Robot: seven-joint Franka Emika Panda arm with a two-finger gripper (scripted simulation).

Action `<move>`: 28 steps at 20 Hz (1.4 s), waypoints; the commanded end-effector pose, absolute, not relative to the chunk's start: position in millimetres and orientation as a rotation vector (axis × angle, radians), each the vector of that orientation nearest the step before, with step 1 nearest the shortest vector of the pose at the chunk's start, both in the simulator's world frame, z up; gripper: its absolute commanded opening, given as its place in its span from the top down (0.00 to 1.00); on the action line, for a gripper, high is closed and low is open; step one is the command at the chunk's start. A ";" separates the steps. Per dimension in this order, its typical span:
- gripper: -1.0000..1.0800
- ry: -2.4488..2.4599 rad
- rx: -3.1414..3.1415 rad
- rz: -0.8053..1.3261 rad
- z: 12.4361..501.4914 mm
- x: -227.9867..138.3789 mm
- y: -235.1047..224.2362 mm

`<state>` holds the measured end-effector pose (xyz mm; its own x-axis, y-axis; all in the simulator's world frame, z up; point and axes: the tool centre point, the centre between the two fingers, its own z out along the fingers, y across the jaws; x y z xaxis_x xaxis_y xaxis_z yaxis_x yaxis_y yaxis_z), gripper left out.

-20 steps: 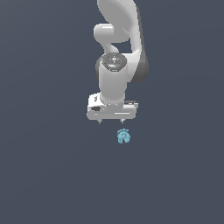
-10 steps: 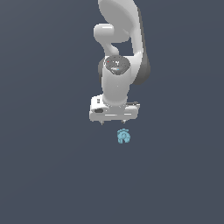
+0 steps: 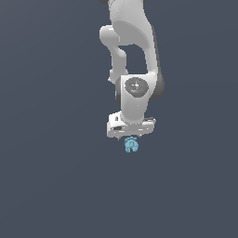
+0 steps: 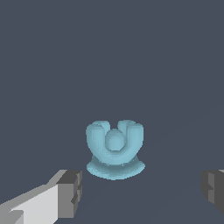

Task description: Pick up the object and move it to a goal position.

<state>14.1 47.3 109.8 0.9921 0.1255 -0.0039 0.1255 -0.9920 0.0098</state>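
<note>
Right below the white gripper (image 4: 142,190) sits the tiny light-blue knobbly plastic object (image 4: 115,148); fingers spread wide, holding nothing. Grasp, lift, goal move all pending.

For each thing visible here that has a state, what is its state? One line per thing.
gripper: open, jaws set wide apart, holding nothing.
light-blue object: not grasped, resting on the dark surface, ahead of the space between the fingers in the wrist view.
arm: reaching down, with the gripper just above the object in the exterior view.
</note>
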 end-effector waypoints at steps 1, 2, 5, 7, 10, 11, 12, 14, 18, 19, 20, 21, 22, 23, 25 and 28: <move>0.04 0.210 3.130 -0.001 98.3 14.2 56.3; 0.04 0.214 3.132 -0.001 95.2 14.1 58.8; 0.04 0.220 3.134 0.000 90.0 13.9 62.8; 0.04 0.220 3.133 -0.003 91.0 13.4 62.1; 0.04 0.220 3.133 -0.003 87.3 13.3 62.2; 0.04 0.220 3.133 -0.003 84.5 13.3 62.2; 0.04 0.220 3.133 -0.003 80.9 13.2 62.2; 0.04 0.220 3.133 -0.002 71.7 12.9 62.4; 0.04 0.220 3.134 -0.001 50.3 12.4 62.8; 0.04 0.220 3.134 -0.001 46.5 12.4 62.9; 0.04 0.220 3.134 -0.001 43.5 12.6 62.9; 0.04 0.220 3.134 -0.001 41.4 12.8 63.0; 0.04 0.220 3.134 -0.001 40.0 13.2 63.1; 0.04 0.220 3.134 -0.001 39.4 13.5 63.1; 1.00 0.220 3.134 -0.001 39.3 13.7 63.1; 1.00 0.220 3.134 -0.001 39.3 13.7 63.1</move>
